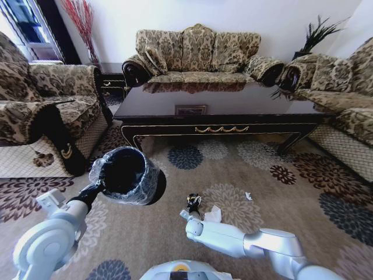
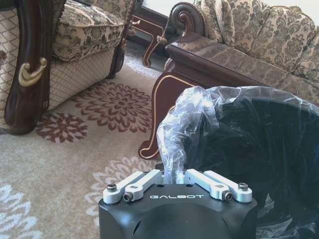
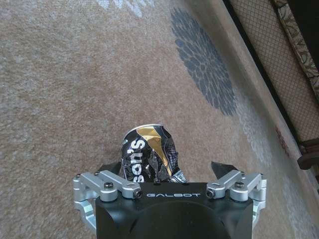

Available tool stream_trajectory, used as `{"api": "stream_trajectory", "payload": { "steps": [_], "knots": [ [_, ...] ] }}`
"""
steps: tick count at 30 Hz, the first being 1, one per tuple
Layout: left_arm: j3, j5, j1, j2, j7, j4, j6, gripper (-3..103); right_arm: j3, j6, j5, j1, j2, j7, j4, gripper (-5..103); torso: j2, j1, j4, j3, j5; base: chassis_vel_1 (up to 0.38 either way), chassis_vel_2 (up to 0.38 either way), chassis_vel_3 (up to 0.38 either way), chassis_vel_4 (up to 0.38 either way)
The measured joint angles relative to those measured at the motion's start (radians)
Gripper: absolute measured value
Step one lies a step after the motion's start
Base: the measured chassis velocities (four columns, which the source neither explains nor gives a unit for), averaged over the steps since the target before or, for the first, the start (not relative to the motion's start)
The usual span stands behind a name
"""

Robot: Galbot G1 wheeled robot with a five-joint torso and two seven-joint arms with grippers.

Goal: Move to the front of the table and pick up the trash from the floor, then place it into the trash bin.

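Left claw (image 2: 179, 175) clenched on the bag-lined rim of the trash bin (image 1: 129, 174), bin lifted off the carpet at 9 o'clock in the head view. Right claw (image 3: 164, 172) low at 6 o'clock, spread wide around a crushed black-gold can (image 3: 148, 152) on the carpet, not closed. Crumpled paper (image 1: 213, 214) beside it. Bench (image 1: 221, 111) at 12.

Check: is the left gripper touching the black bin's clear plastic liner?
Touching. The left wrist view shows the left gripper shut on the crinkly clear plastic liner at the black cylindrical trash bin rim.
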Motion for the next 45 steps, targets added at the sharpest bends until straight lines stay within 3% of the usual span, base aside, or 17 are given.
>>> {"api": "stream_trajectory", "payload": {
  "steps": [2, 5, 8, 10, 11, 13, 14, 19, 20, 23, 28, 32, 34, 37, 43, 45],
  "knots": [
    [0.0, 0.0, 0.0, 0.001, 0.0, 0.0, 0.0, 3, 0.004, 0.006, -0.003, 0.0, 0.001, -0.006, -0.003, 94, 0.0, 0.0, 0.0, 0.0, -0.0001, 0.0, 0.0, 0.0, 0.0],
    [0.0, 0.0, 0.0, 0.002, 0.0, 0.0, 0.0, 3, 0.005, 0.009, -0.006, 0.0, 0.002, -0.009, -0.004, 89, 0.0, 0.0, 0.0001, 0.0, 0.0, 0.0, 0.0, 0.0, 0.0],
    [0.0, 0.006, 0.0, 0.001, 0.0, 0.001, 0.0, 3, 0.007, 0.018, -0.013, 0.0, 0.001, -0.014, -0.004, 73, 0.0, 0.0, 0.0, 0.0, 0.0, 0.0, 0.0, 0.0, 0.0],
    [0.0, 0.007, 0.0, 0.001, 0.001, 0.001, 0.0, 3, 0.007, 0.019, -0.014, 0.0, 0.0, -0.015, -0.004, 73, 0.0, 0.0, 0.0, 0.0, 0.0, 0.0, 0.0, 0.0, 0.0],
    [0.0, 0.009, 0.001, 0.001, 0.001, 0.004, 0.0, 3, 0.007, 0.02, -0.014, 0.0, -0.001, -0.016, 0.001, 61, 0.0, 0.0, 0.0, 0.0, -0.0001, 0.0, 0.0, 0.0, 0.0],
    [0.0, 0.009, 0.001, 0.001, 0.002, 0.004, 0.0, 3, 0.006, 0.02, -0.014, -0.001, -0.002, -0.016, 0.004, 61, 0.0, 0.0, 0.0, 0.0, -0.0001, 0.0, 0.0, 0.0, 0.0],
    [0.001, 0.009, 0.001, 0.001, 0.002, 0.004, 0.0, 3, 0.004, 0.02, -0.013, -0.002, -0.002, -0.016, 0.008, 50, 0.0, 0.0, 0.0001, 0.0, -0.0001, 0.0, 0.0, 0.0, 0.0],
    [0.004, 0.009, 0.001, 0.0, 0.002, 0.004, 0.0, 3, 0.002, 0.02, -0.014, -0.003, -0.003, -0.016, 0.008, 40, 0.0, 0.0, 0.0001, 0.0, 0.0, 0.0, 0.0, 0.0, 0.0],
    [0.004, 0.009, 0.001, -0.001, 0.002, 0.003, 0.0, 3, 0.003, 0.02, -0.015, -0.004, -0.008, -0.015, 0.01, 28, 0.0, 0.0, 0.0001, 0.0, 0.0, 0.0, 0.0, 0.0, 0.0],
    [0.003, 0.008, 0.001, 0.0, 0.002, 0.003, 0.0, 3, 0.007, 0.021, -0.016, -0.005, -0.019, -0.014, 0.015, 24, 0.0, 0.0, 0.0001, 0.0, 0.0, 0.0, 0.0, 0.0, 0.0],
    [0.004, 0.007, -0.001, 0.004, 0.003, 0.003, 0.002, 3, 0.031, 0.028, -0.02, -0.005, -0.071, -0.007, 0.052, 3, 0.0, 0.0, 0.0, 0.0, 0.0, 0.0, 0.0, 0.0, 0.0],
    [0.016, 0.012, -0.001, 0.001, 0.003, 0.003, 0.003, 3, 0.054, 0.031, -0.011, -0.005, -0.1, 0.004, 0.093, 1, 0.0, 0.0, 0.0, 0.0, 0.0, 0.0, 0.0, 0.0, 0.0],
    [0.034, 0.029, 0.003, -0.004, 0.003, 0.007, 0.004, 3, 0.088, 0.019, 0.076, -0.005, -0.141, 0.044, 0.198, 0, 0.0, 0.0, -0.0002, 0.0, 0.0, 0.0, 0.0, 0.0, 0.0],
    [0.047, 0.042, 0.004, -0.008, 0.003, 0.012, 0.004, 3, 0.125, 0.011, 0.126, -0.001, -0.164, 0.066, 0.272, 0, 0.0, 0.0, 0.0, 0.0, 0.0, 0.0, 0.0, 0.0, 0.0],
    [0.069, 0.064, 0.01, -0.014, 0.006, 0.018, 0.004, 3, 0.177, 0.038, 0.137, 0.042, -0.195, 0.049, 0.337, 0, 0.0, 0.0, 0.0, 0.0, 0.0, 0.0, 0.0, 0.0, 0.0],
    [0.079, 0.07, 0.017, -0.019, 0.007, 0.018, 0.004, 3, 0.208, 0.077, 0.145, 0.082, -0.214, 0.019, 0.366, 0, 0.0, 0.0, 0.0001, 0.0, 0.0, 0.0, 0.0, 0.0, 0.0]
  ]
}}
